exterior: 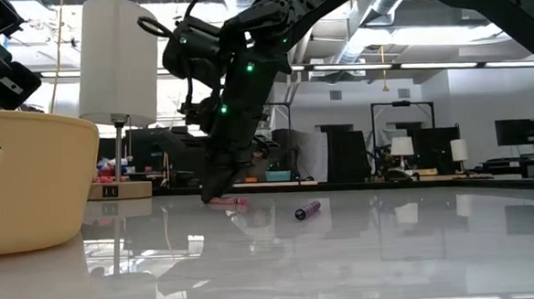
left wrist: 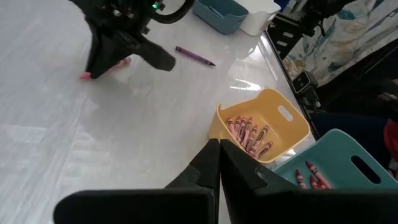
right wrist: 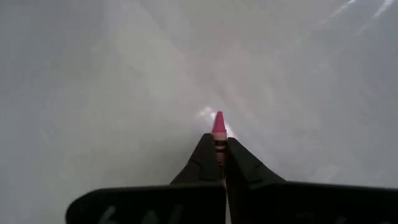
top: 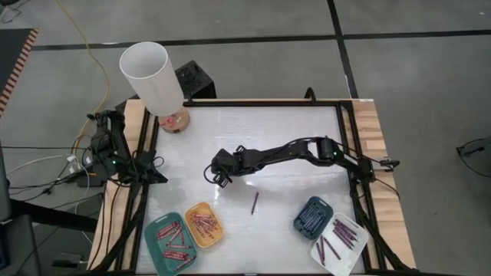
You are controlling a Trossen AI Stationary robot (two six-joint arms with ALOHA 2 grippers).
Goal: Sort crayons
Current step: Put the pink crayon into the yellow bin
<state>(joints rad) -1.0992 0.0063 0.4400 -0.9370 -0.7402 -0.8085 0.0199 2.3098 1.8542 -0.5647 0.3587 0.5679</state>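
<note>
One pink crayon (right wrist: 218,134) is being pinched between the closed fingers of the right pincer (right wrist: 219,149), its tip poking out in front, down at the white table (top: 291,138) near the middle. In the low view the crayon (exterior: 228,201) is looking like it is lying on or just off the surface, can't tell which. So the step in hand is the pick-up: grip looking made, lift not yet done, judging from how low the pincer (exterior: 213,194) is sitting.

Next move, as a guess: raising it clear, then carrying it toward the yellow tray (top: 203,224), which is holding the pinkish-red sticks and seems the best colour match. The carry needs to pass clear of the loose purple crayon (top: 255,202) lying on the table between the right pincer (top: 221,175) and the trays. The crayon is held only near its tip end, so it could be swivelling in the grip.

Left pincer (left wrist: 219,163) is waiting closed and empty, hanging above the yellow tray (left wrist: 273,102) side of the table.

Containers:
- yellow tray: a bunch of pink/red crayons lying side by side.
- teal tray (top: 170,244), just beside the yellow tray: several red crayons.
- dark-blue tray (top: 313,215), well apart from the yellow tray on the other side: dark sticks, colour hard to tell.
- white tray (top: 338,243), touching or just beside the dark-blue one: purple crayons.

Only the purple crayon (left wrist: 194,56) is showing loose besides the held one.
</note>
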